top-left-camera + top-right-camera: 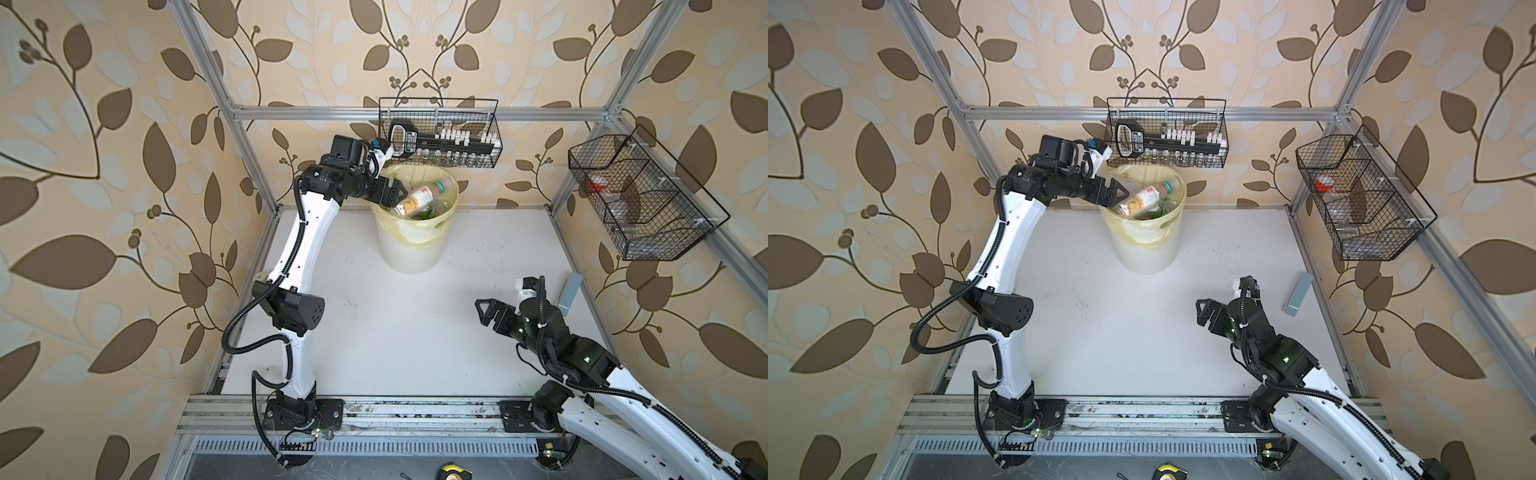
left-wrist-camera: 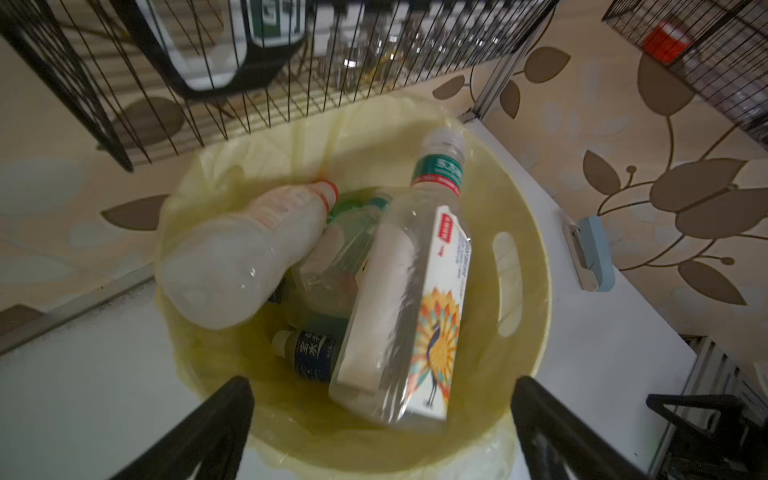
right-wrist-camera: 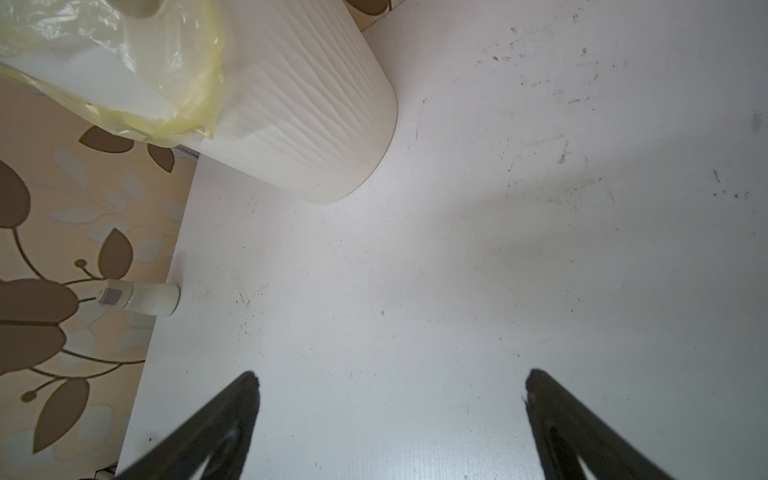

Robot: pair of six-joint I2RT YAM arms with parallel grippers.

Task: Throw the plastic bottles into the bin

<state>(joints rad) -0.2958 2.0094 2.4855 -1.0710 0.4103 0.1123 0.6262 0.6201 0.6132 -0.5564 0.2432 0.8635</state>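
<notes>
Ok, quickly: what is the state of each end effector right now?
Left end effector: open, empty, above the bin.
Right end effector: open, empty, above the table.

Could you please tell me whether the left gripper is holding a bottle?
No, the left gripper stands open over the bin, and the nearest bottle lies loose inside.

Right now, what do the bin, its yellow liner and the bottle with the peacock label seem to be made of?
The bin: probably rigid white plastic, matte, with moulded ribs on its wall. The liner: thin pale yellow plastic film, translucent and wrinkled. The bottle with the peacock label: clear glossy plastic, judging by its highlights; the label's own material I cannot tell.
</notes>
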